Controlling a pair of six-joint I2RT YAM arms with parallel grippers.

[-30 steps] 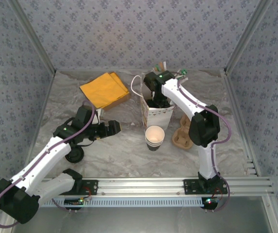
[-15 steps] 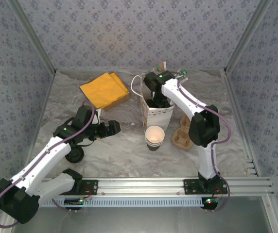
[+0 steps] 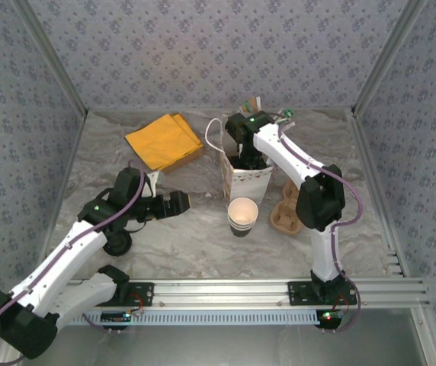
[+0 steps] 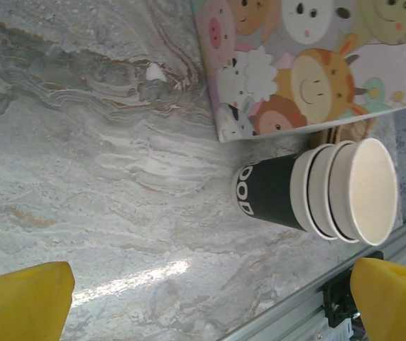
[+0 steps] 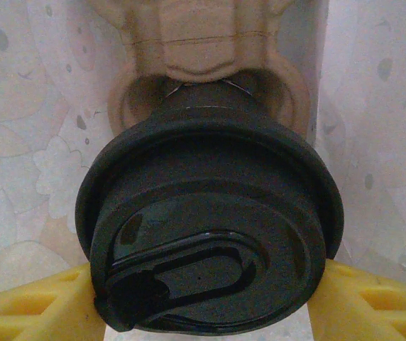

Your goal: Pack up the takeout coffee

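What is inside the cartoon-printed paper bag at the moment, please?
A black lid sits over a brown cardboard carrier, with the jaws of the right gripper part open on either side of the lid. The cup below it and the floor of the bag are covered.

Lab test booth: blue-grey floral-print wall panels [image 3: 203,53], bare aluminium frame posts [image 3: 58,69], grey marble-print tabletop [image 3: 195,236], slotted aluminium mounting rail [image 3: 226,293].

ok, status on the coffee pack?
Left end effector open, facing paper cups. Right end effector in bag, straddling lidded cup. Nothing blocking them.
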